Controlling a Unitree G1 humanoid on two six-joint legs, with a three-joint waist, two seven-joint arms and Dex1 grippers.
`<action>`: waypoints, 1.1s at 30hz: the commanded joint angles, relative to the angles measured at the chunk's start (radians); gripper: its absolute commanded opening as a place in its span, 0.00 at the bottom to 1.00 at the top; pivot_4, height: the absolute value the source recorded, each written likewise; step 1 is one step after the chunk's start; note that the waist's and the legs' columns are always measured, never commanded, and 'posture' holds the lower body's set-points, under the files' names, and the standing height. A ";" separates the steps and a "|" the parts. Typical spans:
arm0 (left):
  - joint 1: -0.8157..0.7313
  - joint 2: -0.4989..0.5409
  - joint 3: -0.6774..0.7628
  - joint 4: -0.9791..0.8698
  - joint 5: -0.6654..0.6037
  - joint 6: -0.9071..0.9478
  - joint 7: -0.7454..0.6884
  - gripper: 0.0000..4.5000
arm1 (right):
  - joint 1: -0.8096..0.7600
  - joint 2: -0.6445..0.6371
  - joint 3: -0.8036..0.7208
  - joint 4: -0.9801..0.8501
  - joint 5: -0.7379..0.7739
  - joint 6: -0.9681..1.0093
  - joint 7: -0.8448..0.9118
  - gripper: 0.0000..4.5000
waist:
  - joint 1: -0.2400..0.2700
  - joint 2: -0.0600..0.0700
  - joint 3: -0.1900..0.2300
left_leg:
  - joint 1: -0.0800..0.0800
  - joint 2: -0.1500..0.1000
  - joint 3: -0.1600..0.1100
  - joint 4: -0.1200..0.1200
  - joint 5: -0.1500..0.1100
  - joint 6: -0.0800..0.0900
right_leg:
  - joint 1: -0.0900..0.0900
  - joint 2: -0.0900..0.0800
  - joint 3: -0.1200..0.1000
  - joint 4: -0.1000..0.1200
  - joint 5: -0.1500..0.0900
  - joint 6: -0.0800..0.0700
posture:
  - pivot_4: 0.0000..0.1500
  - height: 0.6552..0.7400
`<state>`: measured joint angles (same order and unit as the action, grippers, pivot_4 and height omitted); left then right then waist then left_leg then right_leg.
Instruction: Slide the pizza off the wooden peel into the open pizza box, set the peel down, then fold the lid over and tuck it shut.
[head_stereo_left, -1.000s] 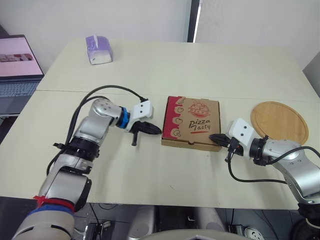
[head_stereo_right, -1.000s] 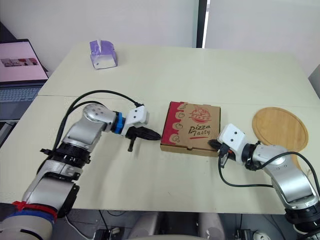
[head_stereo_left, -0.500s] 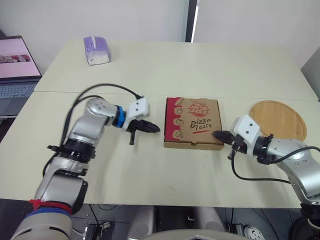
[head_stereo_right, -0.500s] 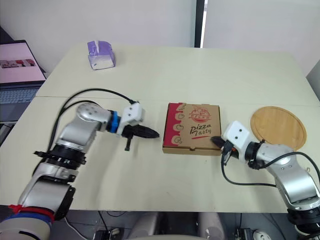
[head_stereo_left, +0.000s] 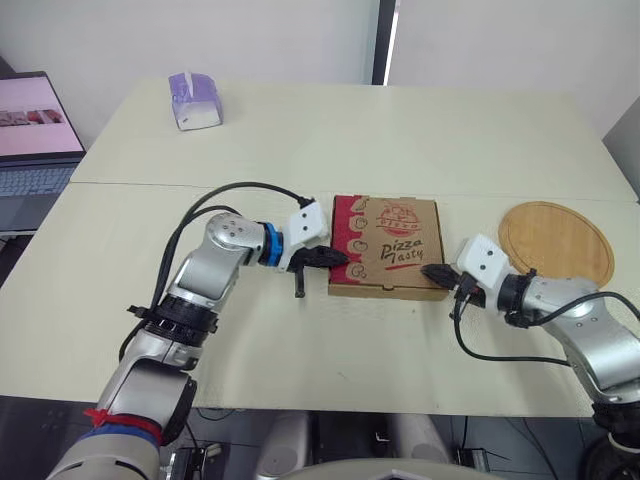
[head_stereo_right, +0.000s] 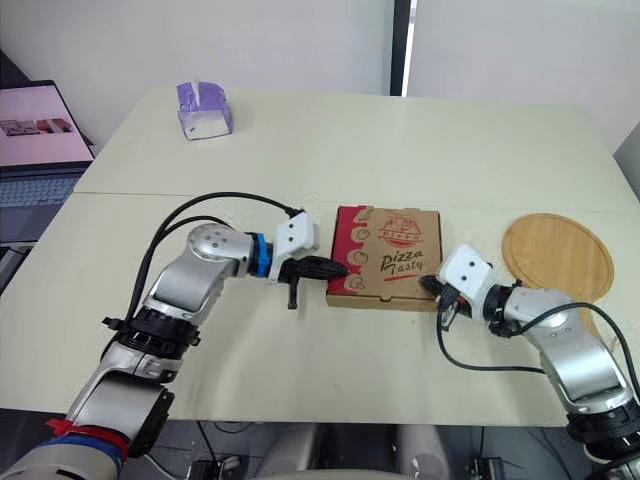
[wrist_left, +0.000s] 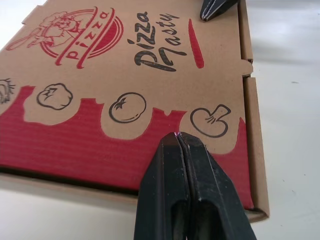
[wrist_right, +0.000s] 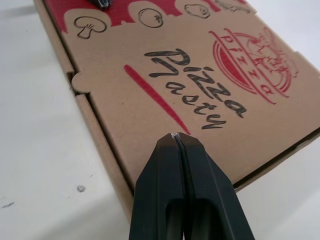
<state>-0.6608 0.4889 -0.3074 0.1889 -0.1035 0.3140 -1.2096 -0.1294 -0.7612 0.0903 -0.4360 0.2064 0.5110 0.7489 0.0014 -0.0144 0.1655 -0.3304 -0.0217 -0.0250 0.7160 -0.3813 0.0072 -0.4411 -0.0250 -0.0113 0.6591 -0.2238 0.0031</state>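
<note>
The pizza box (head_stereo_left: 385, 245) lies closed on the table, its brown lid printed with "Pizza Tasty" in red and black. My left gripper (head_stereo_left: 340, 258) is shut, and its tip rests on the red band along the lid's left edge (wrist_left: 125, 150). My right gripper (head_stereo_left: 432, 271) is shut too, with its tip on the lid's front right corner (wrist_right: 165, 125). The round wooden peel (head_stereo_left: 556, 242) lies flat on the table to the right of the box, bare.
A purple and white tissue box (head_stereo_left: 195, 99) stands at the far left of the table. A laptop (head_stereo_left: 35, 130) with a lit screen sits off the table's left side. A seam between two tabletops runs across just behind the box.
My left gripper has moved right from beside the box onto its left edge. My right gripper has hardly moved at the box's front right corner.
</note>
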 joint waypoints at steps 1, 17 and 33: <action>0.026 0.009 -0.035 0.036 0.049 -0.026 0.020 0.00 | 0.022 -0.015 0.001 -0.009 -0.026 -0.035 0.011 0.01 | 0.000 0.000 -0.001 | 0.001 0.000 0.000 0.000 0.000 0.000 | 0.001 0.000 0.000 0.000 0.000 0.000 | 1.00 0.82; 0.163 -0.053 0.163 -0.078 0.003 0.080 0.383 0.00 | -0.043 0.075 -0.087 0.168 -0.068 -0.035 -0.100 0.01 | 0.000 0.000 -0.002 | 0.000 0.000 0.000 0.000 0.000 0.000 | 0.000 -0.001 0.000 0.000 0.000 0.000 | 1.00 0.82; 0.307 -0.097 0.101 -0.367 -0.079 0.312 0.382 0.00 | 0.012 0.072 -0.069 0.053 0.013 0.038 -0.006 0.01 | 0.000 0.000 -0.002 | 0.000 0.000 0.000 -0.001 0.000 -0.001 | 0.000 -0.002 0.000 0.000 0.000 0.000 | 1.00 0.82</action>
<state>-0.3508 0.4072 -0.1648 -0.1010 -0.1289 0.6204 -0.7881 -0.1017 -0.6976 0.0204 -0.3442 0.1992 0.5607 0.7325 0.0012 -0.0146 0.1638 -0.3300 -0.0218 -0.0252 0.7152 -0.3810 0.0066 -0.4414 -0.0267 -0.0115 0.6592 -0.2237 0.0031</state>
